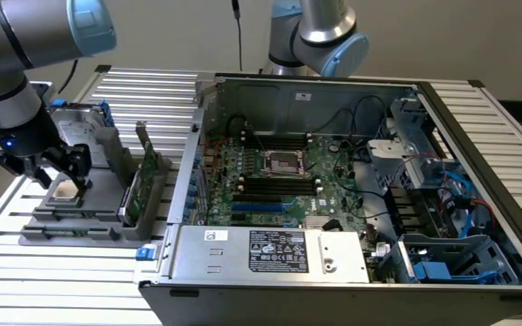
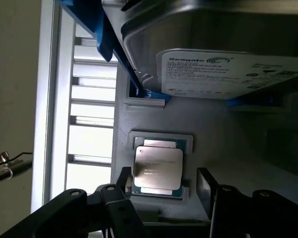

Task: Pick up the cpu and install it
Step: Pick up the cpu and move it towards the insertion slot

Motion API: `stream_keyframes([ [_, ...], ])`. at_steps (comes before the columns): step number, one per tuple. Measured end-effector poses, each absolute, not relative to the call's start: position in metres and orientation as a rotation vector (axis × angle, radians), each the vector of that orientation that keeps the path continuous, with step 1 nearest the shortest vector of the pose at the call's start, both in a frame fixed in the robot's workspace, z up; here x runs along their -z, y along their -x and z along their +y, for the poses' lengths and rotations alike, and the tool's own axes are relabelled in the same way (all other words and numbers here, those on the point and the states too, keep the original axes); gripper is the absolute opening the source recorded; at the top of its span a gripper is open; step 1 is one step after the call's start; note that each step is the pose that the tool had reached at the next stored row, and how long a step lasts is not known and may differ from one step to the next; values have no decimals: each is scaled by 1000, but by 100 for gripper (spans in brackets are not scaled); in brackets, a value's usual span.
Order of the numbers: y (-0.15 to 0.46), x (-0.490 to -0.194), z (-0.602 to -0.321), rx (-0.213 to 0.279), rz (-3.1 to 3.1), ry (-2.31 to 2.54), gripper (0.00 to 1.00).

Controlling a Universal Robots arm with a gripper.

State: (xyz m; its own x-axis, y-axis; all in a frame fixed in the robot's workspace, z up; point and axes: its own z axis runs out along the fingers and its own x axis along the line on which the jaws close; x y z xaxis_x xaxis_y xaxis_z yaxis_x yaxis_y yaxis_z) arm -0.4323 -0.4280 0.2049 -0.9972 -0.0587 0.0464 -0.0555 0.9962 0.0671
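The cpu (image 1: 64, 192) (image 2: 157, 167), a small square chip with a shiny silver top, lies flat in a recess of the grey parts holder (image 1: 79, 221) at the exterior view's left. My gripper (image 1: 62, 183) (image 2: 165, 183) hangs just above it, open, with one black finger on each side of the chip and not touching it. The square metal-framed socket (image 1: 287, 163) sits in the middle of the motherboard inside the open computer case (image 1: 270, 272), well off toward the exterior view's right.
A silver hard drive (image 1: 75, 125) (image 2: 213, 44) in a blue bracket stands on the holder right beside the cpu. A green card (image 1: 143, 183) stands upright in the holder, at its right side. A second arm (image 1: 320, 34) rises behind the case. Everything rests on a slatted aluminium table (image 1: 62, 285).
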Motion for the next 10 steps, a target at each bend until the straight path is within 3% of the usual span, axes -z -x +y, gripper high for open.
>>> stream_keyframes([
  [10,434,-198,-428,113,-3080,-72,64],
])
